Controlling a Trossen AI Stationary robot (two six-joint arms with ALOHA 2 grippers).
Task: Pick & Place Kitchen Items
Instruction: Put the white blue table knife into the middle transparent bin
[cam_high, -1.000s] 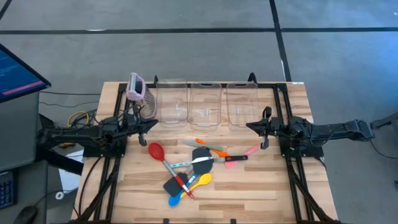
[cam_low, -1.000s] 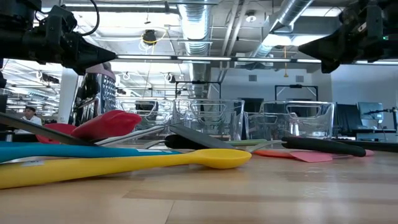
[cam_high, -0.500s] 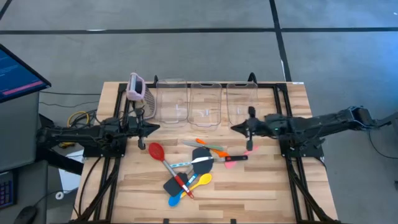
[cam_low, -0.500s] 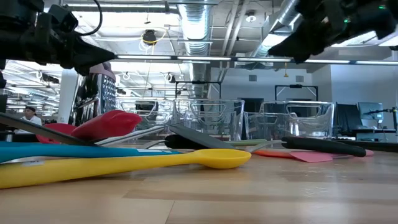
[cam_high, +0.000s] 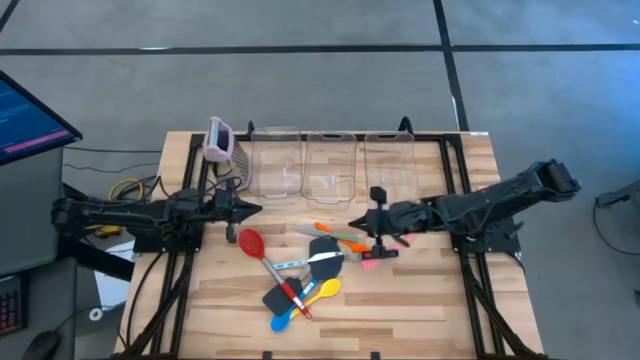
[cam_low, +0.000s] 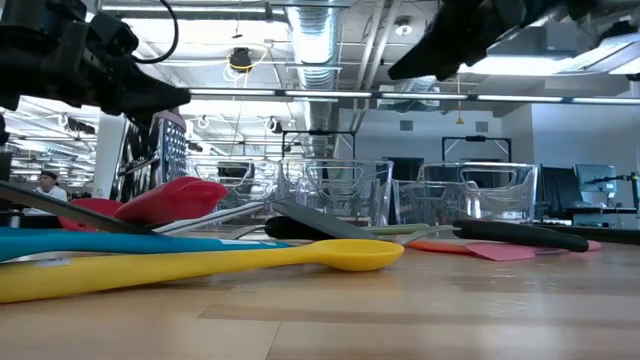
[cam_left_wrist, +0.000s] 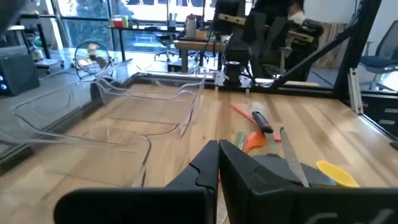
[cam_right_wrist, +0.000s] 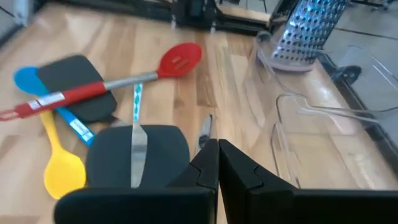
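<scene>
While three clear bins stand empty, both closed tools, left and right, grip nothing.

Grey floor crossed by dark seam lines surrounds the wood-plank table. Monitor glowing blue at the left edge. Beyond the table: exposed silver ceiling ducts, long strip lights, large windows, office chairs and desks.
</scene>
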